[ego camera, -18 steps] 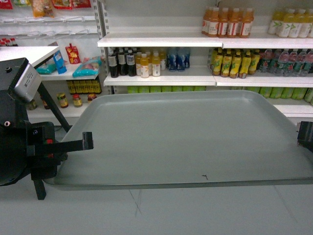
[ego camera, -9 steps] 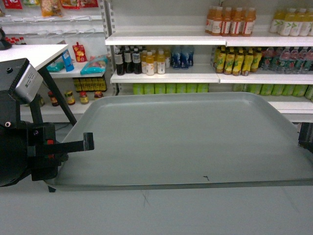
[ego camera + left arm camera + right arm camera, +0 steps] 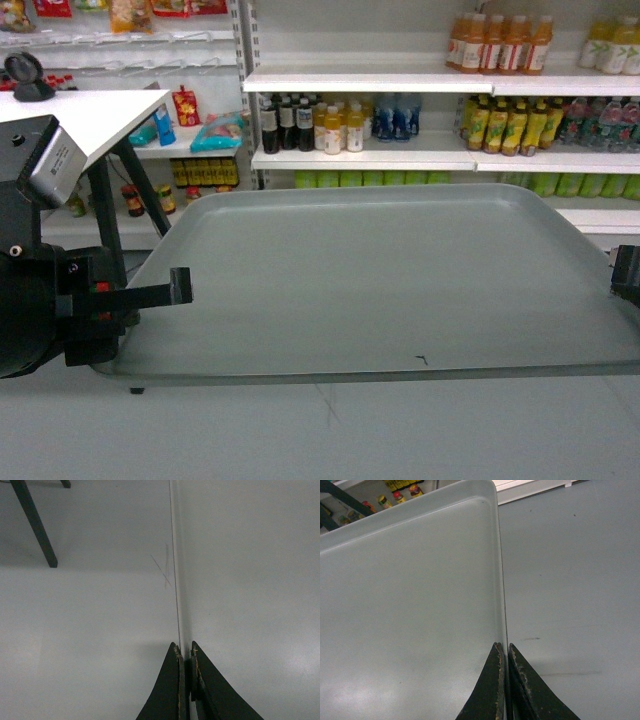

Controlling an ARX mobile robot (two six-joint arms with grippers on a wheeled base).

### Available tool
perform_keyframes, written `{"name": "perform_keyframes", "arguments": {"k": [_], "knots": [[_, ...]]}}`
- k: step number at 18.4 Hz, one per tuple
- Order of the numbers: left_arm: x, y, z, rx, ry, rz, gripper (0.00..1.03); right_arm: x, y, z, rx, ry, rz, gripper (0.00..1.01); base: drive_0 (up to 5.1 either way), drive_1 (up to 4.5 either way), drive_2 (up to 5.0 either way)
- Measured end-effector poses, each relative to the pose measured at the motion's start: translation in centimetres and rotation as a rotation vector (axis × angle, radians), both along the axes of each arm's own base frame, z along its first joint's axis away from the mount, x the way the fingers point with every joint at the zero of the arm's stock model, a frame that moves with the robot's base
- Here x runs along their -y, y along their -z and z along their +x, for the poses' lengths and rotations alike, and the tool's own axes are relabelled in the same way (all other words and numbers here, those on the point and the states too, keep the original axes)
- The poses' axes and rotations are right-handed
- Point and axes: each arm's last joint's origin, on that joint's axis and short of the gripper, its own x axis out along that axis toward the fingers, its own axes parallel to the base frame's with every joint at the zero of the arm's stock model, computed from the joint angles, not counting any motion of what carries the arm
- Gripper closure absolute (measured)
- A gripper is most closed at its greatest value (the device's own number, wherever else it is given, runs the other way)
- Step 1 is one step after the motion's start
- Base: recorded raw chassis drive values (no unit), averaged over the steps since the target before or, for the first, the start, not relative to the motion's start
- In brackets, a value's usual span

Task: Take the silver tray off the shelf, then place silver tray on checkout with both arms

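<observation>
The silver tray (image 3: 380, 280) hangs level in the air above the floor, held at both short ends. My left gripper (image 3: 180, 288) is shut on its left rim; in the left wrist view the gripper (image 3: 186, 652) pinches the thin edge of the tray (image 3: 250, 605). My right gripper (image 3: 625, 275) is shut on the right rim; the right wrist view shows it (image 3: 506, 649) clamping the tray (image 3: 410, 605). The checkout (image 3: 95, 110), a white counter with dark legs, stands at the upper left with a round black scanner (image 3: 22, 72) on it. The tray touches no shelf.
White store shelves (image 3: 400, 158) stocked with bottles run across the back, behind the tray. A lower rack with jars and snack packs (image 3: 190, 150) stands beside the checkout. A dark checkout leg (image 3: 32, 522) reaches the grey floor (image 3: 330, 430) near the tray's left end.
The background shelves have slid to the right in the head view, and more of the checkout with its scanner has come into view on the left. Both grippers still hold the tray.
</observation>
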Motion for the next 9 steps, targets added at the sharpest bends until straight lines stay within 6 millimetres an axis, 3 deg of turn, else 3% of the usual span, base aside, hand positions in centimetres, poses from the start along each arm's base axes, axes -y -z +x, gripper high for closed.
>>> {"name": "perform_keyframes", "arguments": {"k": [9], "knots": [[0.0,0.01,-0.01,-0.001,0.0,0.001,1.0,-0.01,0.01,0.02,0.001,-0.001,0.001,0.98,-5.0,2.42,2.4]]}}
